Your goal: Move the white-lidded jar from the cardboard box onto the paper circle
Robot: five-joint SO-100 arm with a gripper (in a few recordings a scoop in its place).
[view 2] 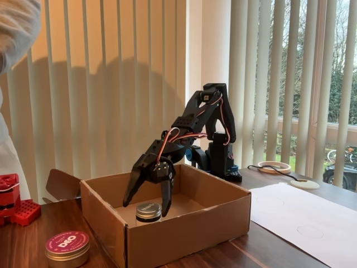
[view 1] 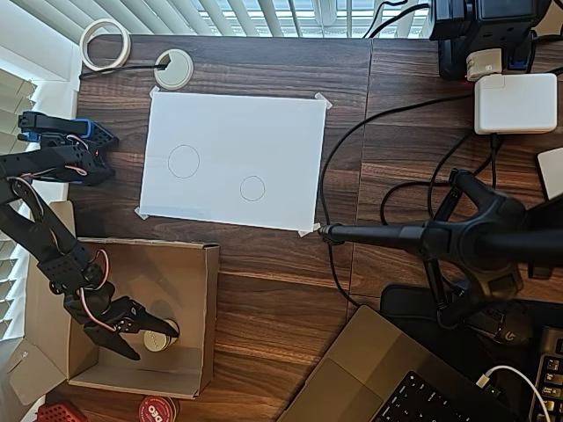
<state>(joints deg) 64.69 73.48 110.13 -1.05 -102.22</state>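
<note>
White-lidded jar [view 2: 148, 211] sitting inside the cardboard box [view 2: 184, 226], fingers spread either side of it, nothing gripped yet.

Near to far in the fixed view: one red-lidded tin [view 2: 67, 248] is parked on the table in front of the box, then one box with one jar in it, then the gripper [view 2: 147, 199] hung over the jar with its jaws apart and the tips straddling the lid. Jar looks small, rigid and probably light, but the smooth round sides could be slippery, so it's best pinched across the body just under the lid, squarely through the middle so it isn't squirted out. Further off, one paper sheet [view 1: 233, 158] is taped down with two pencilled circles, the smaller paper circle [view 1: 252, 188] being the target, well apart from the box.
</note>
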